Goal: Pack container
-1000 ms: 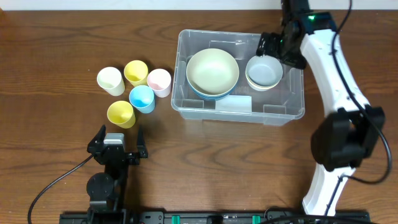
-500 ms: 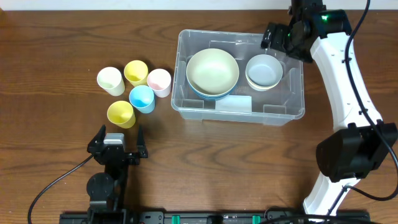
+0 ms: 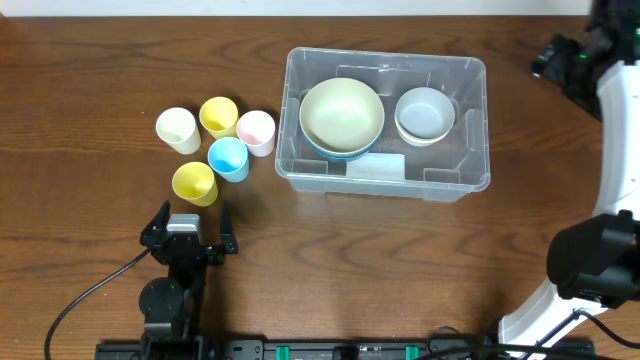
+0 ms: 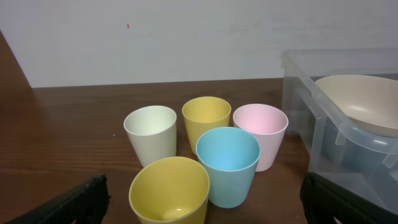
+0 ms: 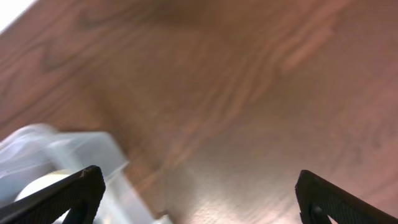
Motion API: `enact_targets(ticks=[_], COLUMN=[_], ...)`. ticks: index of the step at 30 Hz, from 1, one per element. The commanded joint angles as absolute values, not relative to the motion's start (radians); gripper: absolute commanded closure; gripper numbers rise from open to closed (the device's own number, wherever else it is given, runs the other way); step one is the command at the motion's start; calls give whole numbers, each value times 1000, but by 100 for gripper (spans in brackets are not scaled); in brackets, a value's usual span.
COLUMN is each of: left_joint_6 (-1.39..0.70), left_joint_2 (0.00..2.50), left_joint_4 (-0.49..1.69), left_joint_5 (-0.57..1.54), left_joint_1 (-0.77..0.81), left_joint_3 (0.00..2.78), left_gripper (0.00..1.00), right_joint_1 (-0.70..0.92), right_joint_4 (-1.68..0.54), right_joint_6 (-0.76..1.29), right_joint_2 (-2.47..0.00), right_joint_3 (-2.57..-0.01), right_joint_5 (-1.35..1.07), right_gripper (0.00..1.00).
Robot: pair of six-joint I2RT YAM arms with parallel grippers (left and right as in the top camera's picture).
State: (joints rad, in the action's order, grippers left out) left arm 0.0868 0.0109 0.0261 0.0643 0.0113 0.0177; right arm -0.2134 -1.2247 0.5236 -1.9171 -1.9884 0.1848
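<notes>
Overhead: the container (image 3: 291,120) sits mid-desk, slightly right of centre and toward the far edge. Inside, a cream bowl (image 3: 342,114) fills the left half and a small bowl (image 3: 424,114) the right. The desk (image 3: 400,262) is bare wood along the near side and to the right of the bin. Five cups cluster to the left, w/ the pink cup (image 3: 256,130) just beside the left wall. The left gripper (image 3: 192,218) is held well above the desk at near-left, aimed at the cups, released and empty. The right arm runs up the right edge of the frame. The right gripper (image 3: 553,62) is at the far-right corner, well apart from the bin.

Left wrist: white cup (image 4: 150,132), far yellow cup (image 4: 206,119) and pink cup in the back row. Blue cup (image 4: 227,163) and near yellow cup (image 4: 169,191) are in front. The bin's wall is at the right edge. Fingertips are wide apart at the bottom corners.

Right wrist: blurred. Only a bin corner shows at lower left, the rest is bare wood. Fingertips are spread wide w/ nothing between.
</notes>
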Motion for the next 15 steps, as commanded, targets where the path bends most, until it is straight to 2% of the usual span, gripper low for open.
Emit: enact_targets(ticks=[1, 15], left_joint_6=[101, 101], left_joint_2=[5, 5], left_joint_4=[64, 65], left_joint_5=[79, 79], left_joint_1=[7, 7], left_joint_3=[4, 4], left_gripper=[2, 2], right_joint_1=[-233, -253], right_joint_4=[-1250, -1223], right_joint_6=[553, 572], right_joint_2=[-1943, -2123], right_joint_3=[-1993, -1992], right_joint_5=[205, 229], right_gripper=[1, 1])
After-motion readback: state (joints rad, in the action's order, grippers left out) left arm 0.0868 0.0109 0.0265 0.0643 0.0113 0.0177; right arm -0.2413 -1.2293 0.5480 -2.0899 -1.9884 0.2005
